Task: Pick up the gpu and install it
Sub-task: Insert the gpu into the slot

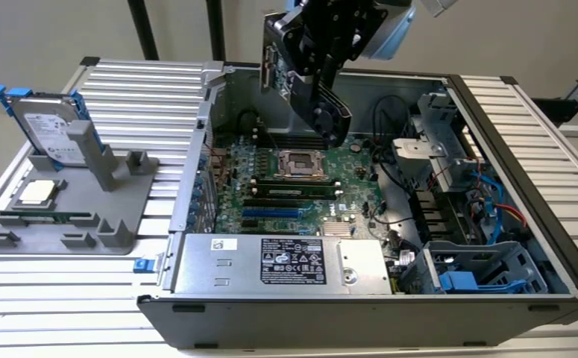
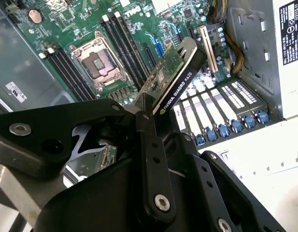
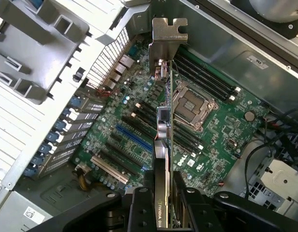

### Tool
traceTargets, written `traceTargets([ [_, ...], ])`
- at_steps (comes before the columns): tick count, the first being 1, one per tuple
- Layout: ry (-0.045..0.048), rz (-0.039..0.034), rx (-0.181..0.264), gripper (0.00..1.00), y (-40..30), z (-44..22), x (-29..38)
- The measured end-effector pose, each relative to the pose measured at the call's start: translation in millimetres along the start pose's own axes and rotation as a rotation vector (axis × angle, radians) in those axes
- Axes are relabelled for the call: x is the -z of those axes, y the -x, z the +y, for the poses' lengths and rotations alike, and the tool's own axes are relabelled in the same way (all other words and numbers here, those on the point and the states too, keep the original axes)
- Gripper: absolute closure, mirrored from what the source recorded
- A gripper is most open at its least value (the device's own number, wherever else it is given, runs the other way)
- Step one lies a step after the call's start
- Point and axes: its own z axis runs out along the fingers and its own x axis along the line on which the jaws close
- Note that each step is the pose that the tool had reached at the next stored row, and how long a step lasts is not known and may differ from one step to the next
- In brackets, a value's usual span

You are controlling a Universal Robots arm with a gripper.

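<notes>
The gpu (image 1: 314,93) hangs tilted above the open computer case, over the motherboard (image 1: 289,190) near the CPU socket (image 1: 299,160). My gripper (image 1: 321,56) is shut on its upper edge. In the second wrist view, the gpu (image 2: 175,79) shows its black cooler edge and green board beyond the black fingers (image 2: 148,130). In the first wrist view, the gpu (image 3: 164,140) is seen edge-on with its silver bracket (image 3: 166,31) at the far end, and my gripper (image 3: 161,200) clamps it from both sides. The card is clear of the board, with the expansion slots (image 3: 132,140) off to one side below it.
A grey holder (image 1: 70,224) at the exterior view's left carries a hard drive with blue rails (image 1: 50,127) and a silver CPU chip (image 1: 35,192). Inside the case are the power supply (image 1: 279,261), a drive cage (image 1: 478,272) and loose cables (image 1: 488,194).
</notes>
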Motion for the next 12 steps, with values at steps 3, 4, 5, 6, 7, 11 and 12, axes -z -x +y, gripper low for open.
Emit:
traceTargets([
  [3, 0.0000, -0.0001, 0.000, 1.00, 0.0, 0.0, 0.3],
  [4, 0.0000, 0.0000, 0.000, 1.00, 0.0, 0.0, 0.6],
  [5, 0.0000, 0.0000, 0.000, 1.00, 0.0, 0.1, 0.9],
  [6, 0.0001, -0.0001, 0.000, 1.00, 0.0, 0.1, 1.0],
  [7, 0.0000, 0.0000, 0.001, 1.00, 0.0, 0.1, 1.3],
  [11, -0.0001, 0.0004, 0.008, 1.00, 0.0, 0.1, 2.2],
  [12, -0.0001, 0.0005, 0.010, 1.00, 0.0, 0.1, 2.4],
])
